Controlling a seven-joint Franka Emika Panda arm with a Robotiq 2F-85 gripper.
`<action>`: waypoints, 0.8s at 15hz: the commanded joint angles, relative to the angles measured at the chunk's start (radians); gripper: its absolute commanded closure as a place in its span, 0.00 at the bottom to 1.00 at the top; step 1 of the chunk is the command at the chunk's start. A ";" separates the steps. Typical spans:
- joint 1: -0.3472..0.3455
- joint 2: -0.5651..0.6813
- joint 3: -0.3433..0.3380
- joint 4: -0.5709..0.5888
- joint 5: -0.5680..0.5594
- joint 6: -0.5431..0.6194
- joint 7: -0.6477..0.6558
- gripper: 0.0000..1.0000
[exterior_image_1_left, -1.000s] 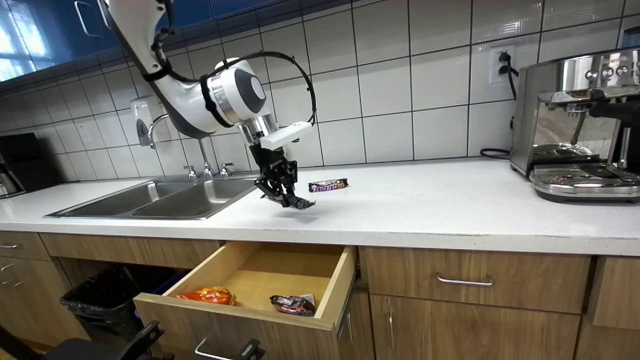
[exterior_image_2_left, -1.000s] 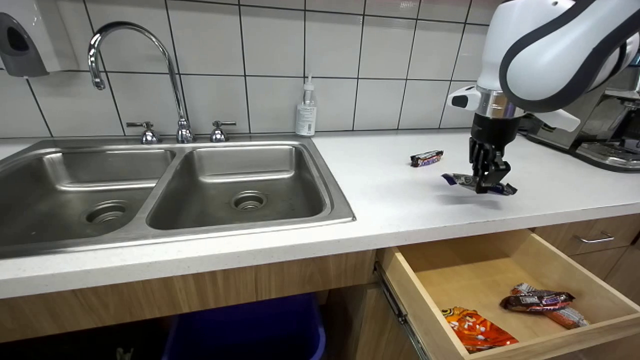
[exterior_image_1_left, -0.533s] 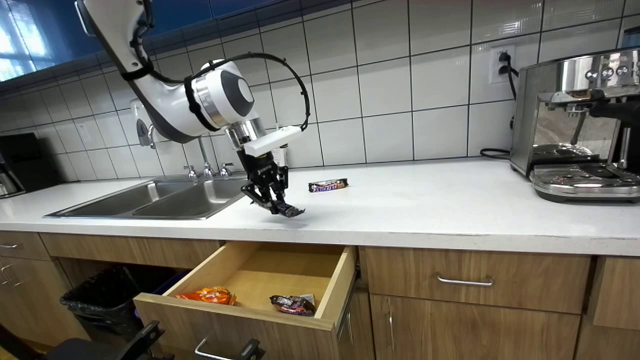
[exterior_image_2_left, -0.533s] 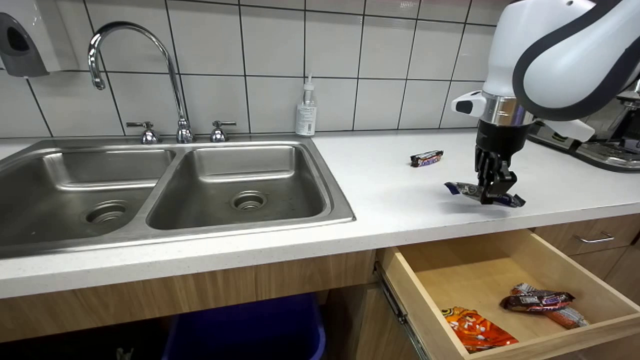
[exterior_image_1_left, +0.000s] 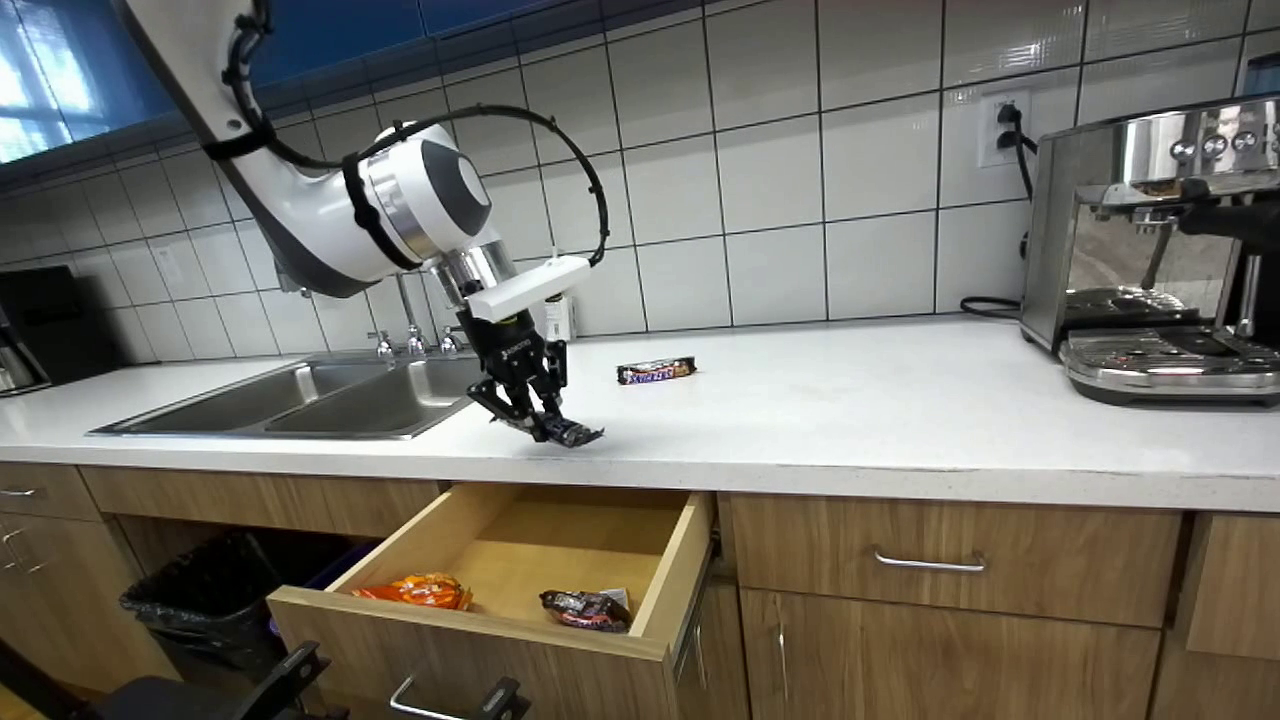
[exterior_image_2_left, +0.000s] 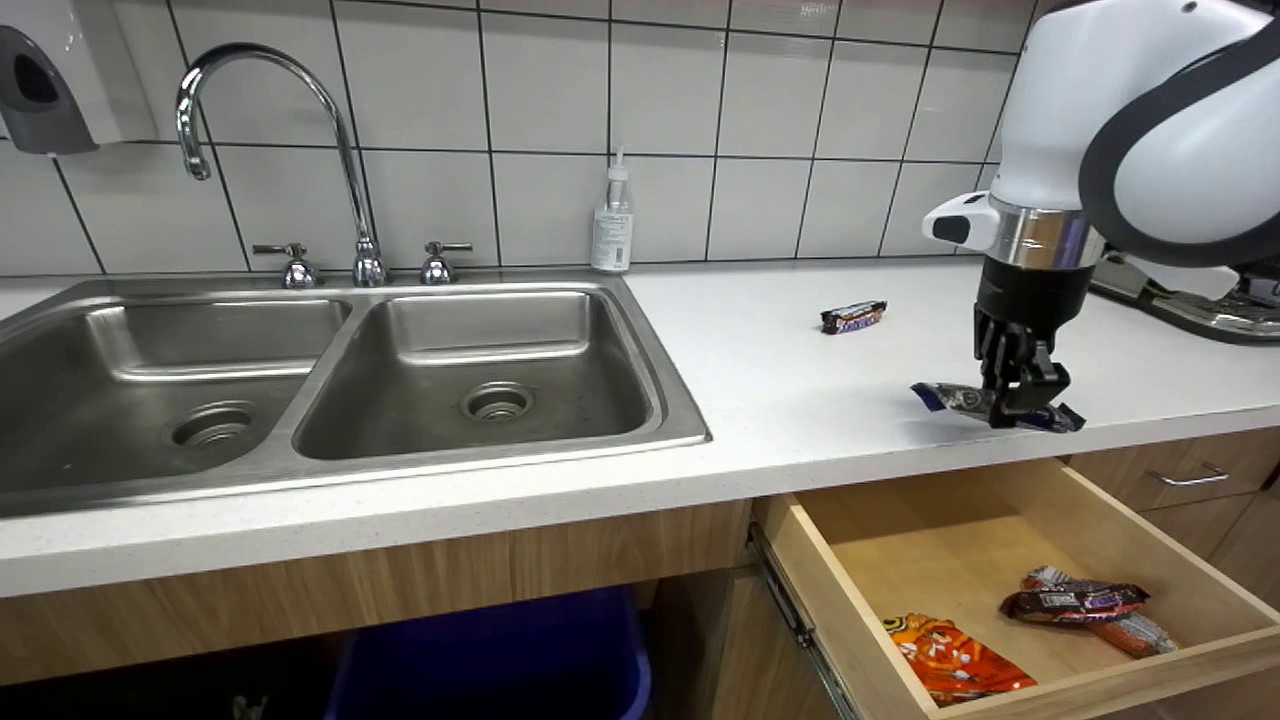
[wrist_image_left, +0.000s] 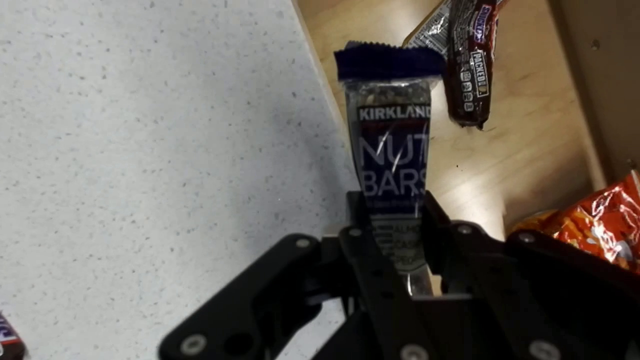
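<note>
Both exterior views face the tiled backsplash (exterior_image_1_left: 780, 180) over the countertop's front edge (exterior_image_1_left: 900, 485), sharing double sink (exterior_image_2_left: 322, 375) and drawer (exterior_image_2_left: 930, 560). The wrist view, much closer, looks down on that edge.

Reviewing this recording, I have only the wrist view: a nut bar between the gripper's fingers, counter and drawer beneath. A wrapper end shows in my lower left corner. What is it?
Observer: It looks to be the wrapped candy bar that both exterior views show whole, nearer the tiled wall than the nut bar is.
Operator: Does the counter hold any fixture outside my picture?
Observer: Yes, a two-basin sink is set into it.
Operator: And beneath the counter, next to the drawer?
Observer: An exterior view shows a black-lined bin.
</note>
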 joint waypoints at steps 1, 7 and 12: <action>-0.005 -0.084 -0.024 -0.087 -0.054 0.022 0.001 0.93; -0.016 -0.129 -0.046 -0.165 -0.070 0.028 -0.031 0.93; -0.018 -0.131 -0.058 -0.195 -0.071 0.023 -0.038 0.93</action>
